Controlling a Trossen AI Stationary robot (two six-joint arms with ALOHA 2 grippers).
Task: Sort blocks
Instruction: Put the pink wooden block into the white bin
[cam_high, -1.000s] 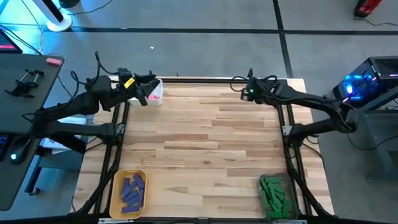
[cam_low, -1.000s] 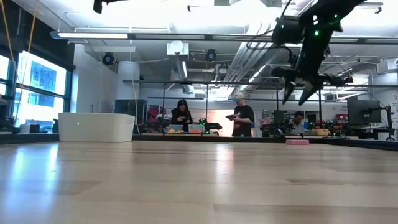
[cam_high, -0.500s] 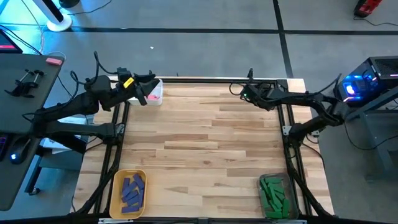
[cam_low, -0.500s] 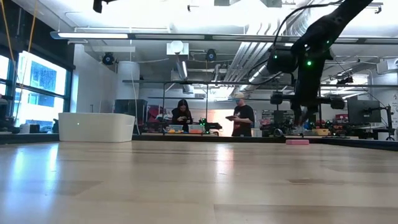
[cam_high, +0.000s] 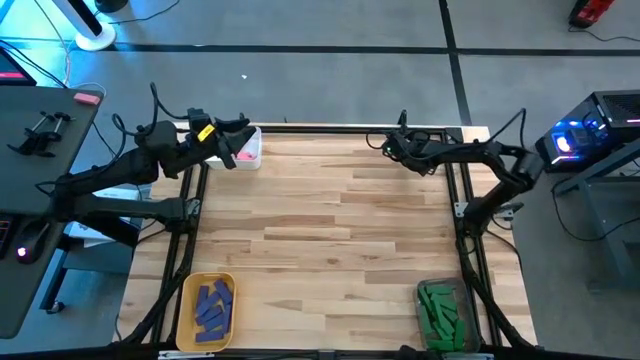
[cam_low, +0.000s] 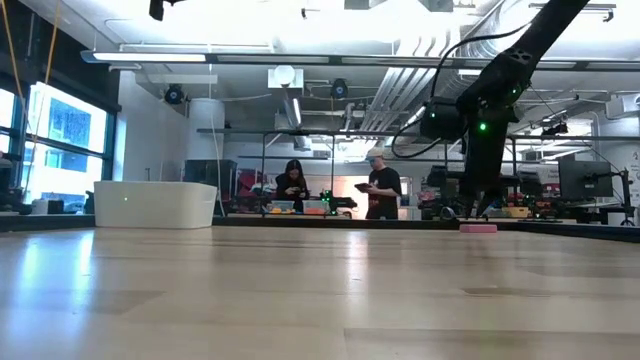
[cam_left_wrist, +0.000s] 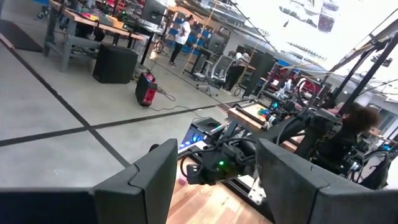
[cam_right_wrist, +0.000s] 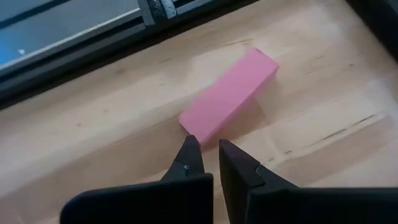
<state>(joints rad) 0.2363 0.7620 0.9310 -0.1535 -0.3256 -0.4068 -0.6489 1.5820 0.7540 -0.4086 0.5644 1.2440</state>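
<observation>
A pink block (cam_right_wrist: 230, 96) lies flat on the wood near the table's far right edge, and it also shows in the low view (cam_low: 478, 228). My right gripper (cam_right_wrist: 204, 148) slants down just above it, shut, with its tips at one short end of the block. From above, the gripper (cam_high: 393, 147) hides the block. My left gripper (cam_left_wrist: 214, 186) is open with nothing between its fingers. It hangs level over the white bin (cam_high: 250, 150) at the far left corner. That bin holds pink blocks. My right gripper's shut fingertips (cam_right_wrist: 190, 144) stand at the pink block's short end (cam_right_wrist: 194, 124), coming from above at a slant. Whether they touch it I cannot tell. The block lies flat on the table.
A yellow bin (cam_high: 187, 300) with purple blocks stands at the near left. A clear bin (cam_high: 440, 288) with green blocks stands at the near right. A black frame rail (cam_high: 330, 128) runs along the far edge. People stand in the room beyond (cam_low: 380, 195).
My right gripper has come down toward the pink block at the far edge, tipping steeper and rolling a little. Its fingers, apart a second ago, have shut. The block has not moved.
</observation>
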